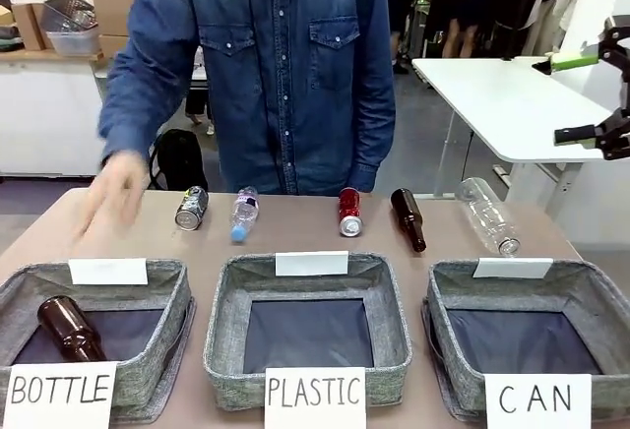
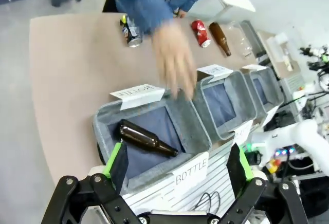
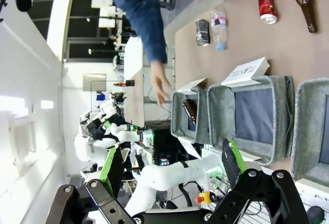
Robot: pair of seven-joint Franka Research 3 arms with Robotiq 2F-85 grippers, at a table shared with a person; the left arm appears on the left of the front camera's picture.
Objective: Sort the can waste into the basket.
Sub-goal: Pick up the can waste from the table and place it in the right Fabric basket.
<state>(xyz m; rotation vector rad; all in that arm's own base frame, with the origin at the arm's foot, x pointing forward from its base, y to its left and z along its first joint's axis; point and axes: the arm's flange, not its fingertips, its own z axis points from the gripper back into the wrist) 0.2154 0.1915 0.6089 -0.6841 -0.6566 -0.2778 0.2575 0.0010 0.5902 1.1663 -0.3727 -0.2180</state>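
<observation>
One blurred hand [image 1: 118, 198], seemingly empty, near the silver can [image 1: 191, 208]

- Brown desk [image 1: 295, 224] lies ahead of and below the right gripper [image 1: 576, 96].
- A white table [image 1: 492, 94] on white legs stands directly behind the right gripper, its top about level with the lower finger.
- The grey floor [image 1: 433, 153] runs under that table, past the desk's far edge.
- Across the room from the right gripper is a white counter [image 1: 44, 114] carrying cardboard boxes [image 1: 116, 6] and a wire tray [image 1: 64, 11].
- A black bag [image 1: 180, 158] sits on the floor, well apart from the right gripper.
- In the right wrist view, a white wall [image 3: 31, 54] stands to the left of the gripper, with bright patches on it.
- Lit panels [image 3: 108, 16] show farther off; window or lamp, cannot tell.
</observation>
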